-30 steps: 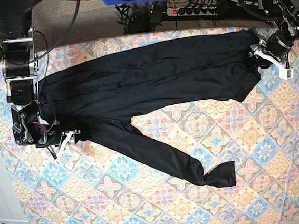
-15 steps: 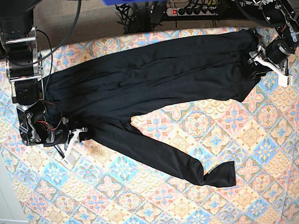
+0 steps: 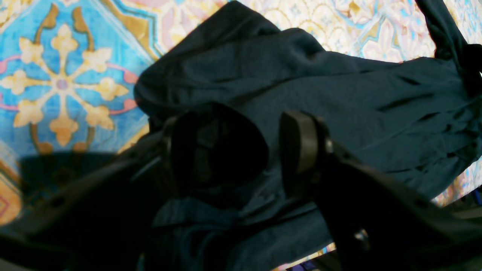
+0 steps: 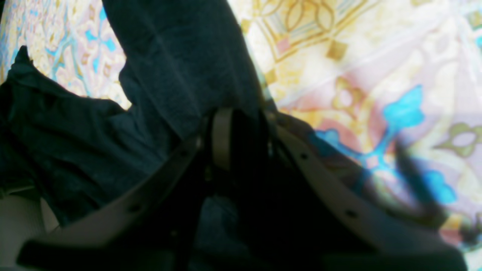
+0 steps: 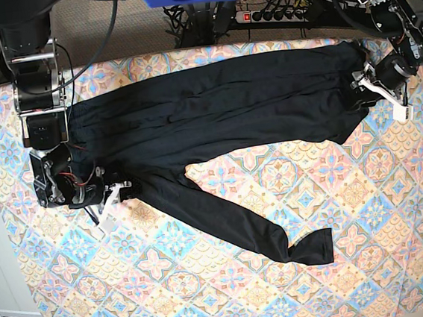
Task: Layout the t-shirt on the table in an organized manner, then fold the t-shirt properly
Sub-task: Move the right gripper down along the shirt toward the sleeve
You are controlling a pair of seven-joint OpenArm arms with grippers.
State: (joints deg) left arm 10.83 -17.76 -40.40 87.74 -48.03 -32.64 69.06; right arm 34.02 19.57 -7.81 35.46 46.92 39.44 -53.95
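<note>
Overhead base view; two close wrist views, t-shirt shared.

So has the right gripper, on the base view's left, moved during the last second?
Yes. The right gripper slid toward the view's lower right across the pastel diamond-tiled table, and now pinches the thin black long-sleeved t-shirt.

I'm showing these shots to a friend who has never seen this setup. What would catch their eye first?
The plain black long-sleeved shirt stretched across the far half of the table with its pastel diamond-tiled floral cloth, one sleeve trailing diagonally toward the near middle. Then the two arms at its ends: the right gripper with jaws pinched on fabric at the base view's left, the left gripper at the shirt's right edge, jaws wider around bunched cloth.
</note>
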